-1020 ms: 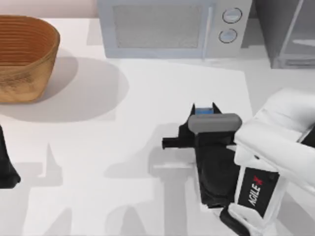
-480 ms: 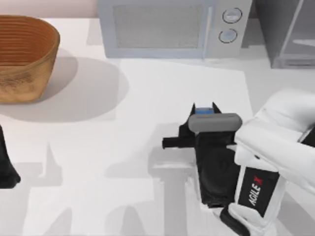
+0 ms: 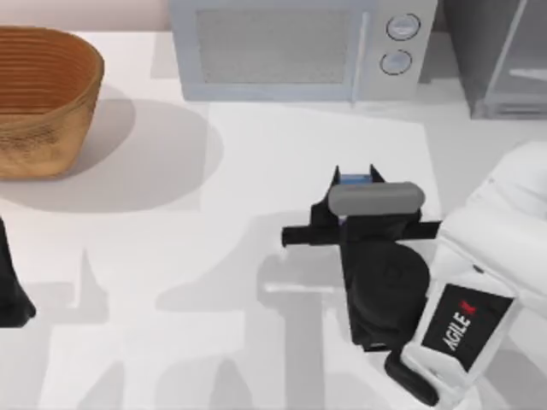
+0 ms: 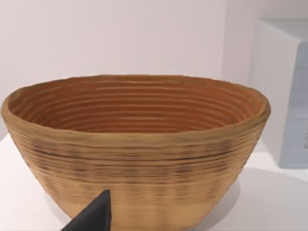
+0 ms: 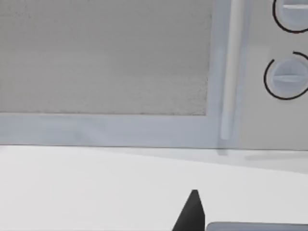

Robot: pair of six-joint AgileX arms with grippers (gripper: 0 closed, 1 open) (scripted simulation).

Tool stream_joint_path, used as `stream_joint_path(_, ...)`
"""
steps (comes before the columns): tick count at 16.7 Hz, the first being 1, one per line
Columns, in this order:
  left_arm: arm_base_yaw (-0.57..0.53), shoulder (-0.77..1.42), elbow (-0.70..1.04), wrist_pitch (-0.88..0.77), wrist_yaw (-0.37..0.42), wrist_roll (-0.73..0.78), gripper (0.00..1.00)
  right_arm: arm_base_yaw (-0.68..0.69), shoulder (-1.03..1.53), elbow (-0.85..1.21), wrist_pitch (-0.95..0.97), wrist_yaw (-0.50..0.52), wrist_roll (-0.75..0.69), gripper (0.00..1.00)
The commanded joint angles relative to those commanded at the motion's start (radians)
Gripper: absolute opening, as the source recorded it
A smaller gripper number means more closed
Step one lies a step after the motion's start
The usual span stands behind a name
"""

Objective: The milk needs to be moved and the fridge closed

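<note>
The basket (image 3: 38, 98) stands at the surface's (image 3: 214, 248) far left, the left claw (image 3: 13, 295) parked near that edge, grip unreadable. Right of centre, the right claw (image 3: 355, 178) clasps the milk (image 3: 354, 179) between its fingertips; its long axis can't be judged. The microwave (image 3: 295, 47) stands beyond, with the fridge (image 3: 500, 55) at far right.

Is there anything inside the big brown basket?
No, the left wrist view looks into the basket and shows just bare ribbed walls, with nothing lying inside.
</note>
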Motion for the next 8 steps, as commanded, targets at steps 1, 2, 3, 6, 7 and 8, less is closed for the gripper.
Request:
stream_joint_path(1,0.0,0.0,0.0,0.0,0.0,0.0,1.0,0.0,-0.019,-0.004,-0.014,0.0,0.0,0.0)
stream_joint_path(2,0.0,0.0,0.0,0.0,0.0,0.0,1.0,0.0,-0.032,-0.007,-0.024,0.0,0.001,0.0)
stream_joint_path(3,0.0,0.0,0.0,0.0,0.0,0.0,1.0,0.001,-0.036,-0.008,-0.028,0.001,0.001,0.0)
stream_joint_path(6,0.0,0.0,0.0,0.0,0.0,0.0,1.0,0.0,-0.033,-0.004,-0.025,0.0,0.002,0.0)
stream_joint_path(7,0.0,0.0,0.0,0.0,0.0,0.0,1.0,-0.002,-0.035,-0.005,-0.027,-0.002,0.002,0.0)
stream_joint_path(8,0.0,0.0,0.0,0.0,0.0,0.0,1.0,-0.014,-0.047,-0.011,-0.035,-0.014,0.003,0.0)
